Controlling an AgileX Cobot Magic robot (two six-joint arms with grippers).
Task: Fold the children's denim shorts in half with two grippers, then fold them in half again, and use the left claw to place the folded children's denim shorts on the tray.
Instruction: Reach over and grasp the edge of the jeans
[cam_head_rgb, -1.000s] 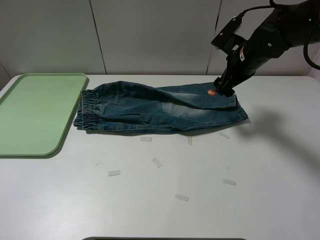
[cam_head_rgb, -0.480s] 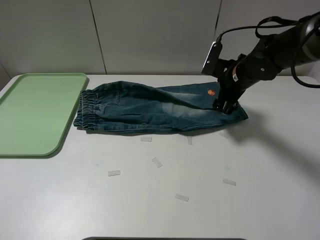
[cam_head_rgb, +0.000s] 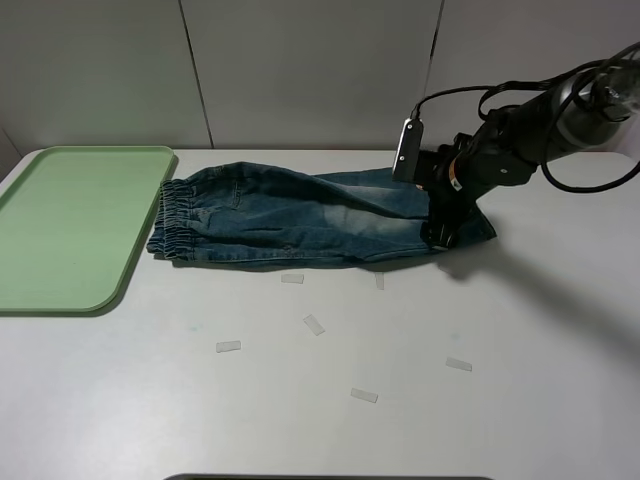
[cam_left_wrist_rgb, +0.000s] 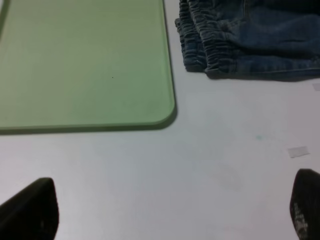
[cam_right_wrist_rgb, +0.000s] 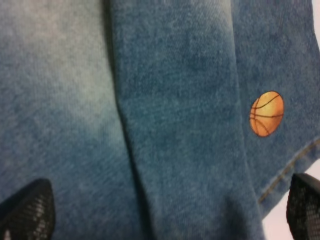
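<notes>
The children's denim shorts (cam_head_rgb: 300, 215) lie flat on the worktop (cam_head_rgb: 400, 340), with the elastic waist just beside the green tray (cam_head_rgb: 70, 225) and the hems to the right. The right claw (cam_head_rgb: 440, 237) sits low at the hem end, its fingertips spread wide over the denim and gripping nothing, near an orange basketball print (cam_right_wrist_rgb: 266, 113). The left claw (cam_left_wrist_rgb: 165, 210) hangs over bare worktop near the tray's corner, also spread wide and empty. Small pale strips (cam_head_rgb: 314, 324) dot the worktop in front of the shorts

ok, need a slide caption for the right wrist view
Right gripper, jaws open wide, close over the children's denim shorts beside the orange basketball print.
</notes>
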